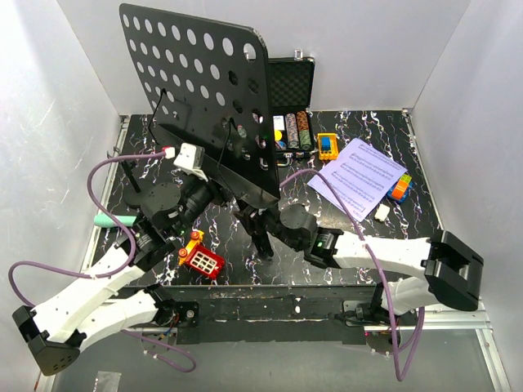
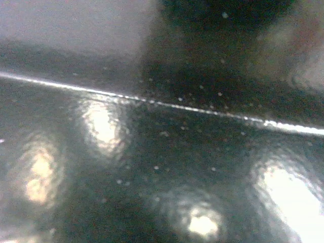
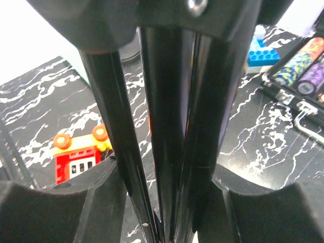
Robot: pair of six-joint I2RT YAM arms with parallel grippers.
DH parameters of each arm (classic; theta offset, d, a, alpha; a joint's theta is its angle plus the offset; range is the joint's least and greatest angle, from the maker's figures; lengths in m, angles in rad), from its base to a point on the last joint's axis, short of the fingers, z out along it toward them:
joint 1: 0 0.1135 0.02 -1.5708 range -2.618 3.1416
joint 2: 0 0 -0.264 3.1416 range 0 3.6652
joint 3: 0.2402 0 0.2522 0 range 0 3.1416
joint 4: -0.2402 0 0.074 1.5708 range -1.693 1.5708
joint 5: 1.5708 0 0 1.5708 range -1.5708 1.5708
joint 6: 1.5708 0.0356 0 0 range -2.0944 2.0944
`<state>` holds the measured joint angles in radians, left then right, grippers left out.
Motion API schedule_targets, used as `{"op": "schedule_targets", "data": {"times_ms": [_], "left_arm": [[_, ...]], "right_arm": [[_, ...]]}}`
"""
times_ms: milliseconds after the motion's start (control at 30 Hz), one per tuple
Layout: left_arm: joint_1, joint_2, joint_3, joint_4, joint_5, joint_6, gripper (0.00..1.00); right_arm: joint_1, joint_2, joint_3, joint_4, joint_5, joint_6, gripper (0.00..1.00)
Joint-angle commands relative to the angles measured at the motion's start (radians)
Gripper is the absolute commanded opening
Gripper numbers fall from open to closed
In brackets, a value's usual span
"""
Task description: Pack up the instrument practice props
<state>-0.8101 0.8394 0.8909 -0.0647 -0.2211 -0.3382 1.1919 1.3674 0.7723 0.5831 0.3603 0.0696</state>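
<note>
Presently on the bench (image 1: 384,139), item by item:

- Music stand (image 1: 204,122): rises over the left-centre of the bench, its hole-punched desk (image 2: 162,152) tilted and hiding much of what lies beneath. Its leg tubes (image 3: 167,126) are drawn together into one bundle.
- Right end effector (image 1: 260,224): clamped on that bundle. In the right wrist view the tubes fill the gap, a finger pressed to each side.
- Left end effector (image 1: 204,189): tucked under the lower edge of the desk. Its wrist view shows only a blurred dark perforated surface, so I cannot tell whether it is apart or together.
- Governing relation: the long axis of the stand runs from the right grip up and away toward the far left, crossing the right jaws at about a right angle. The right arm is nearer the legs and the left arm nearer the desk, so laying the stand down probably calls for both.
- Sheet-music pages (image 1: 359,175): flat on the bench, right of the stand, apart from both arms.
- Mint-green microphone (image 1: 114,220): lying at the left edge.
- Mic stand (image 1: 151,196): round base just beside the left arm.
- Not for packing: chip case (image 1: 290,122) and red-and-yellow toy (image 1: 202,257).
</note>
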Motion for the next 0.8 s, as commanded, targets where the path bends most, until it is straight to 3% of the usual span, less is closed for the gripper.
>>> {"op": "schedule_targets", "data": {"times_ms": [0,433,600,767], "left_arm": [[0.000,0.046,0.055,-0.060,0.002,0.002,0.00],[0.000,0.158,0.175,-0.043,0.011,0.030,0.00],[0.002,0.185,0.151,-0.047,0.020,0.013,0.00],[0.000,0.205,0.062,-0.001,0.025,-0.038,0.00]], "right_arm": [[0.003,-0.125,0.081,0.039,-0.207,0.111,0.01],[-0.063,-0.226,0.229,-0.261,-0.434,0.396,0.01],[-0.190,-0.254,0.141,-0.180,-0.629,0.660,0.01],[-0.215,-0.289,0.049,-0.168,-0.613,0.702,0.01]]}}
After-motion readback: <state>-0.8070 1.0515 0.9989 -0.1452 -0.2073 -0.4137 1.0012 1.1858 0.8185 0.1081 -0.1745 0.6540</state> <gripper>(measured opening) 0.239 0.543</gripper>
